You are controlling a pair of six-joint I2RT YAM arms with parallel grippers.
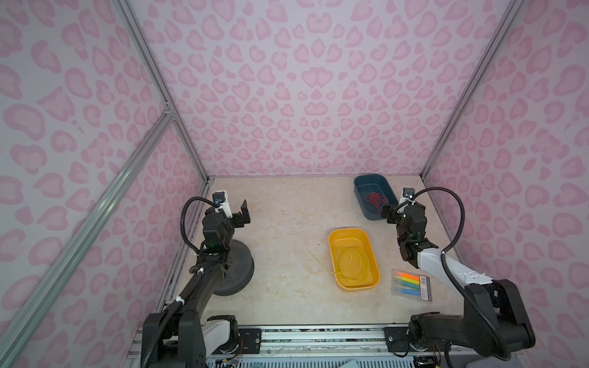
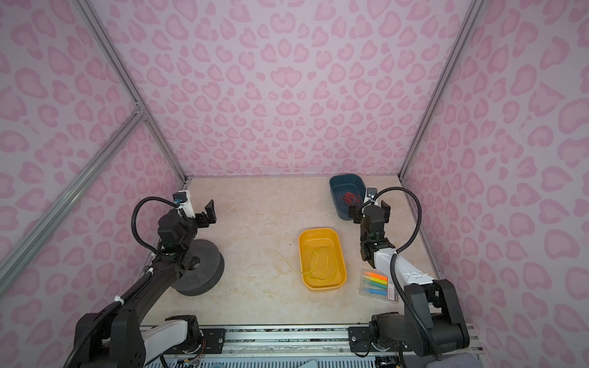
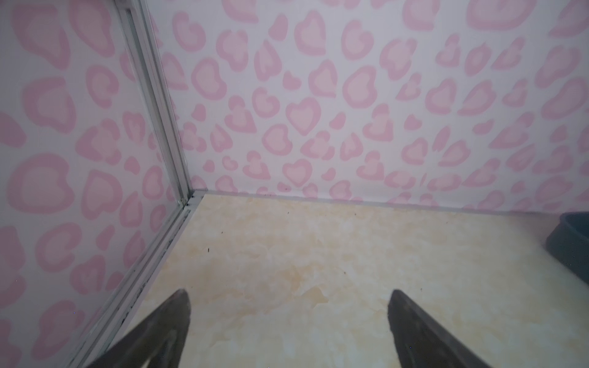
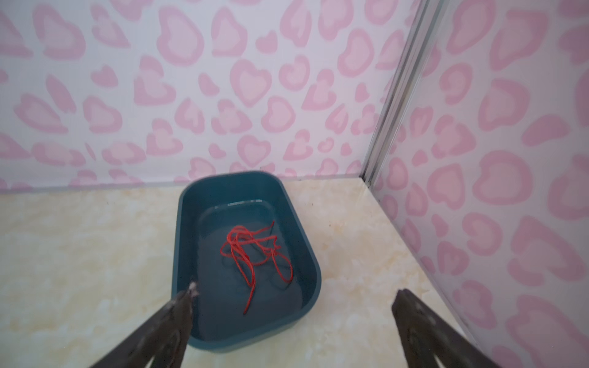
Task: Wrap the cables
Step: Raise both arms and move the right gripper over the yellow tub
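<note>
The cables are one thin yellow wire [image 1: 350,266] [image 2: 318,266], lying in loose loops inside a yellow tray [image 1: 347,234] [image 2: 318,232] at mid-table. One end of the wire [image 1: 319,261] trails over the tray's left rim onto the tabletop. My left gripper [image 1: 242,216] [image 2: 208,213] [image 3: 289,296] hovers open at the back left, far from the wire, with only bare tabletop between its fingers. At the back right, my right gripper [image 1: 403,212] [image 2: 369,210] [image 4: 296,290] is open and empty over the near end of a blue tray [image 1: 360,188] [image 4: 178,223].
A tangle of red wires [image 4: 251,251] [image 1: 376,199] lies in the blue tray. A dark round perforated object [image 1: 236,270] [image 2: 197,270] sits under the left arm. A clear pack of coloured highlighters [image 1: 411,283] [image 2: 379,283] lies right of the yellow tray. Patterned walls enclose three sides.
</note>
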